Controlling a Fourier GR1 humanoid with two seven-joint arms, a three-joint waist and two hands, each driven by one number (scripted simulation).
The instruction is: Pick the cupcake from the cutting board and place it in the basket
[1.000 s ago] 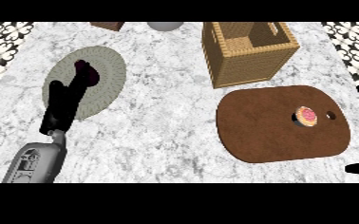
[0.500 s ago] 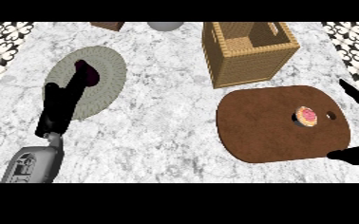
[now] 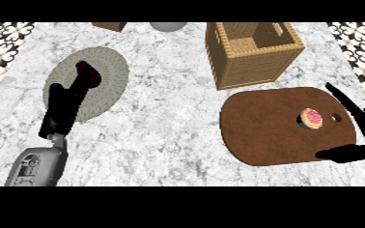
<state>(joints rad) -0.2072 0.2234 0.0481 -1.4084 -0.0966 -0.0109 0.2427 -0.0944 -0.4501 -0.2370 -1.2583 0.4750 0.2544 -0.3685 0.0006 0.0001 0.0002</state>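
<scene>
The right hand (image 3: 345,150) has come further in over the board (image 3: 271,128), spread wide and holding nothing, with the cupcake (image 3: 311,118) just ahead between thumb and fingers; it looks light and soft-topped, best taken by its sides.

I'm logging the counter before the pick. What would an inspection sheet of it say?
Surface: marble counter, nothing spilled.
Job's things: cupcake on the cutting board; basket behind it, upright.
Clutter: plate with a dark item; brown box and grey bowl at the far edge.
Hands: left hand open over the plate; right hand open at the board's right edge, apart from the cupcake.
Cables: nothing seen.
Surroundings: patterned strips at both sides.
</scene>
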